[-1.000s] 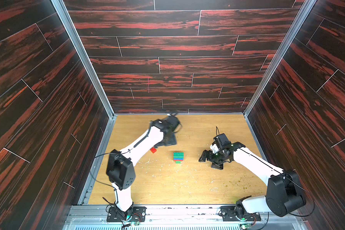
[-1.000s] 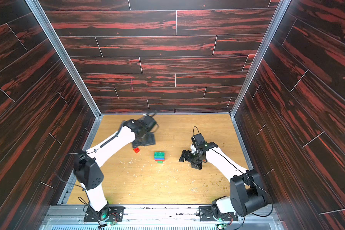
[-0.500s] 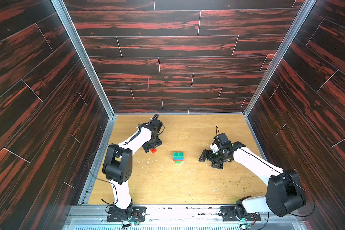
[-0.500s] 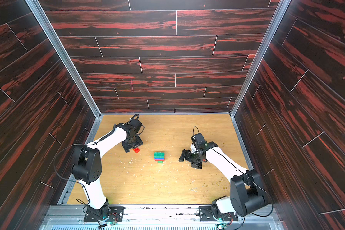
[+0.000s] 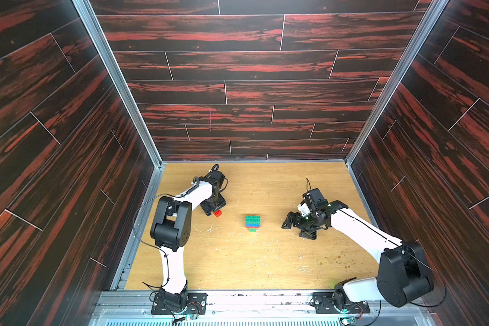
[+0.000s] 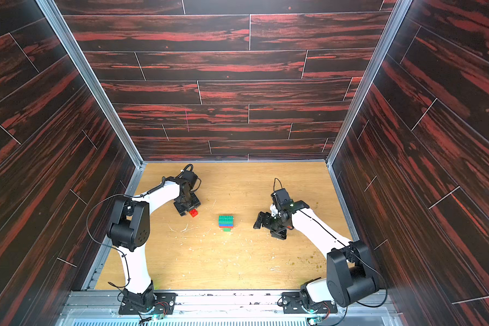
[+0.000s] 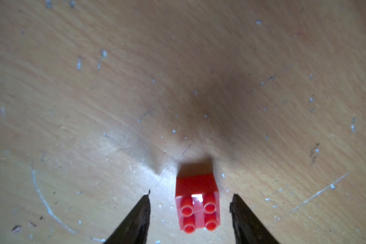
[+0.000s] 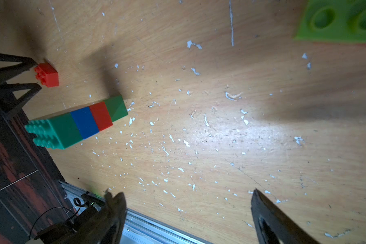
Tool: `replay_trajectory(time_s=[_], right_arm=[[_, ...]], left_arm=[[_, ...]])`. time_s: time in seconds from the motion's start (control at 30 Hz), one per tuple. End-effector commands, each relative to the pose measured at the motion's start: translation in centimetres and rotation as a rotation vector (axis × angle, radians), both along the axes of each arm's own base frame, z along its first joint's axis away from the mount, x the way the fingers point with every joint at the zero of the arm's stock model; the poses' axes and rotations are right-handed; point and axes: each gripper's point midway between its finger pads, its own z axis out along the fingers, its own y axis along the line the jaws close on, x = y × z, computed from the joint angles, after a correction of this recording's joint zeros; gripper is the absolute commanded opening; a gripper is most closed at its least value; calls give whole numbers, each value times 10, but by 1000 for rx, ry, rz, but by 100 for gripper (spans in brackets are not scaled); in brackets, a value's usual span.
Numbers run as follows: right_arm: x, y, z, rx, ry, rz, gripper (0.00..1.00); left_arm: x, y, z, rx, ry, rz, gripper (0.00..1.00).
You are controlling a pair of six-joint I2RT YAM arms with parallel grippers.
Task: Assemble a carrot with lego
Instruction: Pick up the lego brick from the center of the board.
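L pincer [image 7: 191, 194] spread astride small red brick [image 7: 198, 202], no contact, left side of counter [image 5: 237, 262]; brick sits nearer one jaw, so squeeze may twist/flick it; part-built carrot [image 5: 252, 221] lies mid-counter; R pincer [image 8: 185, 191] spread, empty, to its right

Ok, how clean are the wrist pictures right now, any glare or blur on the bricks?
Left wrist view: a white glare spot sits between the studs of the red brick; the table beyond is soft, with a dark shadow. Right wrist view: the brick stack is sharp, a bright patch washes out the table, the lime brick is cropped and blurry.
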Motion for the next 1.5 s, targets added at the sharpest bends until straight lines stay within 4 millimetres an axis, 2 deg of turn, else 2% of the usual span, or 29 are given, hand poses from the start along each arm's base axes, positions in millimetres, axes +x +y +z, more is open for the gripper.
replay_trajectory(time_s=[0.0, 1.03, 1.3, 1.47], right_arm=[[3, -1, 1, -15, 11, 4, 93], [7, 1, -3, -13, 22, -13, 93], [7, 1, -2, -10, 19, -18, 93], [6, 0, -1, -9, 17, -20, 93]], left_arm=[[4, -1, -1, -3, 6, -12, 60], [-2, -17, 3, 0, 3, -76, 41], [-4, -18, 4, 13, 11, -96, 29], [-7, -24, 16, 29, 5, -128, 18]])
